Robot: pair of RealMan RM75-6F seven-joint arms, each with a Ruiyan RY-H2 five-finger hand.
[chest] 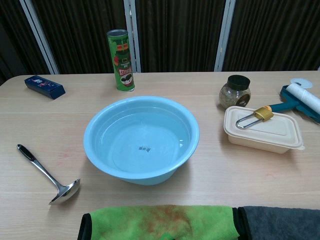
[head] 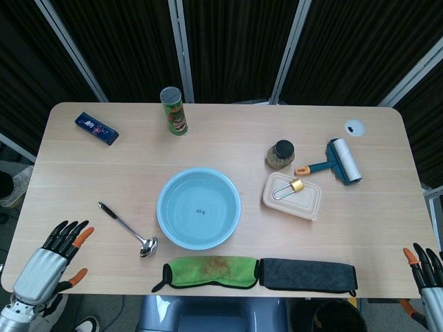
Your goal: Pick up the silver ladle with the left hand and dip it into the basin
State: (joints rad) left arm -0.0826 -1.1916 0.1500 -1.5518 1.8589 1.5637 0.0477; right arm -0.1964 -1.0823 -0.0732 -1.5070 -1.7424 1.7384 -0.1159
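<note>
One silver metal ladle (head: 129,230) lying just left of one round light-blue plastic basin (head: 199,207). Bare wooden tabletop (head: 69,180) toward the near-left edge. Left hand (head: 61,250) open there, empty; right hand (head: 426,266) spread too

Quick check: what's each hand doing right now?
Left hand: open, fingers apart, holding nothing.
Right hand: open, holding nothing, partly cut off by the frame.

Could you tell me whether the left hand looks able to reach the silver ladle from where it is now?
Probably yes. The left hand is open at the table's near left corner, and the silver ladle lies apart from the basin, with bare tabletop between hand and handle.
</note>
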